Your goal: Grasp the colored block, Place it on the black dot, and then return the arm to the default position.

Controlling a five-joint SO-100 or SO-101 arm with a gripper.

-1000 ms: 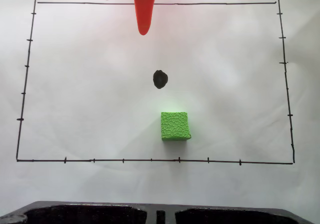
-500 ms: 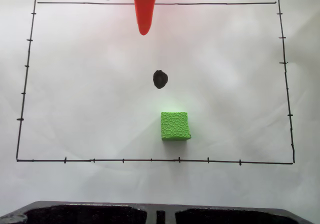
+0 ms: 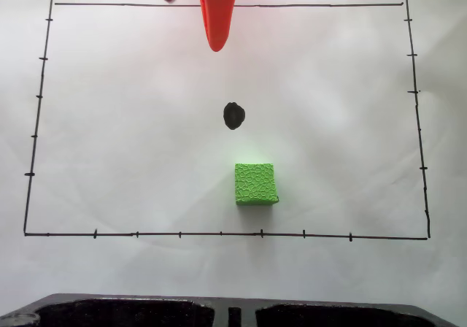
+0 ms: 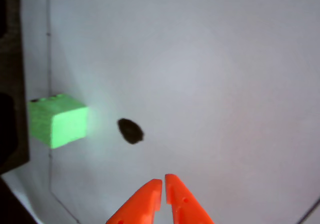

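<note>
Cube (image 3: 255,184), bright green and pebbly, sits near the black dot (image 3: 233,115); pincer (image 4: 163,183) closed, empty.

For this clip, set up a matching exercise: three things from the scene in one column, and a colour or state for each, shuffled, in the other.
Things:
1. green cube
2. black dot
3. gripper

States:
A. orange, fingertips almost touching, holding nothing
B. bare ink blot on the white paper, nothing on it
C. resting on the paper between the dot and the bottom border line in the fixed view

Pairs: 1-C, 2-B, 3-A
</note>
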